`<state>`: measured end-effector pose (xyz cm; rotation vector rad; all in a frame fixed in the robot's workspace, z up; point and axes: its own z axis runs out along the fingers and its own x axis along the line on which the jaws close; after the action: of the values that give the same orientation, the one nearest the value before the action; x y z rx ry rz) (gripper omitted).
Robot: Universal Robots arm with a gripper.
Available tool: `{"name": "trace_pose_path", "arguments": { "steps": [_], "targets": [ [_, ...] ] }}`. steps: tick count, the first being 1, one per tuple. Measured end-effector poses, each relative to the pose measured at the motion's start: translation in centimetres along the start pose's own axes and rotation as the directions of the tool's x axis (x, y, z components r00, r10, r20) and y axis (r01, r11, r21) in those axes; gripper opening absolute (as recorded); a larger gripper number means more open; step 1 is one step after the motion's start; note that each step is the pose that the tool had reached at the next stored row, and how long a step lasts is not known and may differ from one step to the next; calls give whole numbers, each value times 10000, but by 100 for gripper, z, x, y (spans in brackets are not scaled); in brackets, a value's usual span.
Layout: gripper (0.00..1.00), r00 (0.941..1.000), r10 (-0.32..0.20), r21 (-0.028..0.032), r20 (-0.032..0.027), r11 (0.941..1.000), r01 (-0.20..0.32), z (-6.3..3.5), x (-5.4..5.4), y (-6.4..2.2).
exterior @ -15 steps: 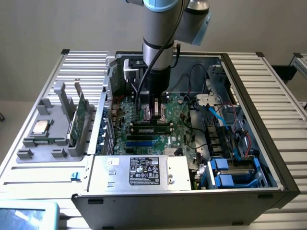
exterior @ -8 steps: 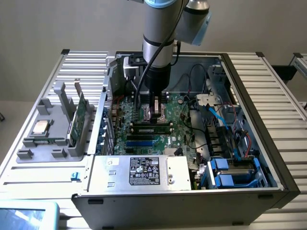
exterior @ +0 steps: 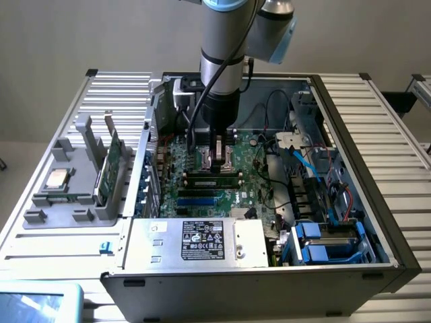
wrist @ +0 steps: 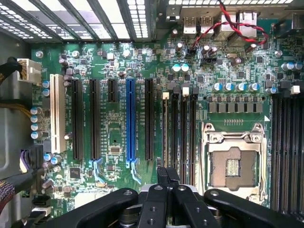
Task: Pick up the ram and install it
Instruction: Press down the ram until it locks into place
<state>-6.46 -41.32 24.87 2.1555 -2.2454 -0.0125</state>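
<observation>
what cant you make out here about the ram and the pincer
- Contact: in the exterior view the pincer stands over the ram, and its fingers hide whether they touch.
- Seating: the ram is too small in the exterior view to tell if it is fully down in its slot.
- Wrist view: the shut pincer's own body covers the board beneath it.
- Power supply label: print too small to read.
</observation>
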Motion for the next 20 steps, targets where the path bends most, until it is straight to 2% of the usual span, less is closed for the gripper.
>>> {"name": "trace_pose_path", "arguments": {
  "steps": [7, 15, 20],
  "targets": [
    [9, 9954, 953, -16, 24, 9954, -953, 0, 0, 0],
    [9, 9813, 1924, -34, 47, 9813, -1924, 0, 0, 0],
    [9, 9731, 2305, -42, 56, 9731, -2304, 0, 0, 0]
  ]
}}
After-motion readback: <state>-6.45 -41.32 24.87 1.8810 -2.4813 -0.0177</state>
